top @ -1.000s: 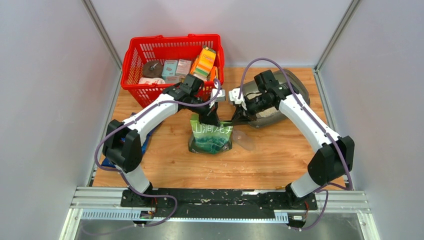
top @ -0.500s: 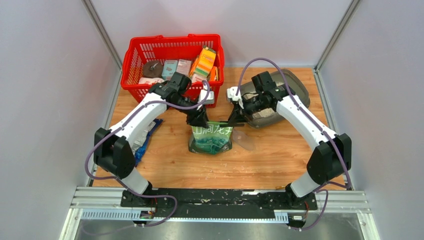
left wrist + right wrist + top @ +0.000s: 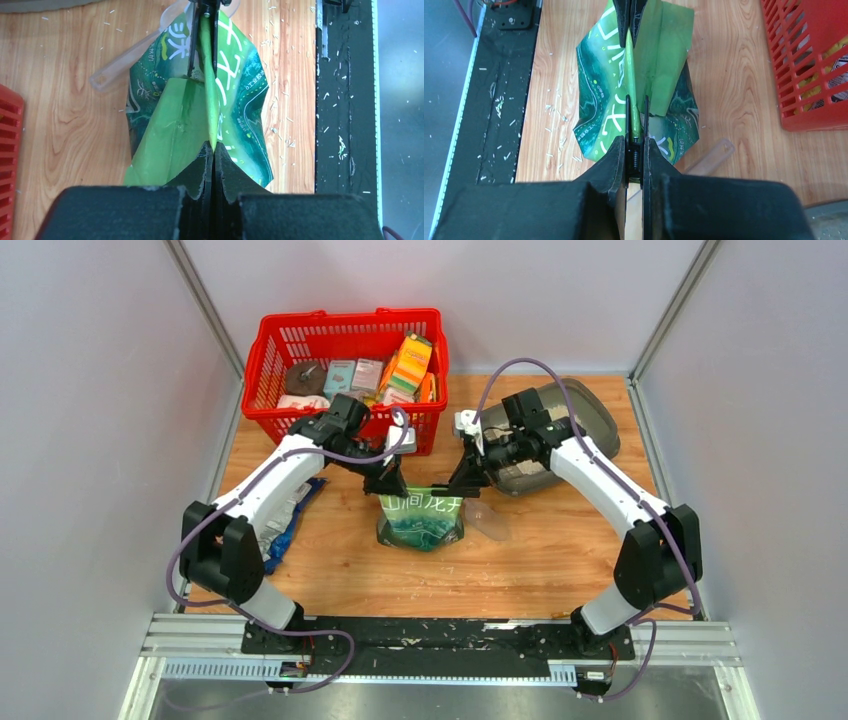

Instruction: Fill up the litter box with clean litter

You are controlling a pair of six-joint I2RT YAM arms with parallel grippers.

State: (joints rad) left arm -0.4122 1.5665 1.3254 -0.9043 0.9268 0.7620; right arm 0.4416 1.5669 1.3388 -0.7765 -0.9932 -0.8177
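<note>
Two claws are closed on one thing: the left claw [image 3: 211, 150] and the right claw [image 3: 636, 107] are each pinched nearly flat on the top seam of the green pouch [image 3: 422, 518], one at each end. The seam is drawn into a straight ridge between them. The pouch stands on the wooden surface [image 3: 560, 560] directly below and between the claws. Its mouth is turned upward and its printed face is turned toward the arm bases. Whether the seam has been opened cannot be told.

The litter box [image 3: 592, 412] lies just behind and outward of the right claw, partly hidden by that arm. Its long axis is judged to run diagonally, from the end nearest the right claw away toward the far right corner, with the open side up. A pale patch [image 3: 522, 478] is seen at its nearer end, possibly clean litter, though this cannot be confirmed.

Several failures are judged likely from here. Only a thin strip of film is held, so it could slip from either claw if the seam is pulled apart hard. An uneven tear could run down the side, and granules would be spilled onto the surface short of the box. The pouch could also be tipped onto the clear plastic scoop [image 3: 490, 520] lying beside it below the right claw. The red basket [image 3: 262, 360] stands close behind the left claw and could be struck on a wide swing.
</note>
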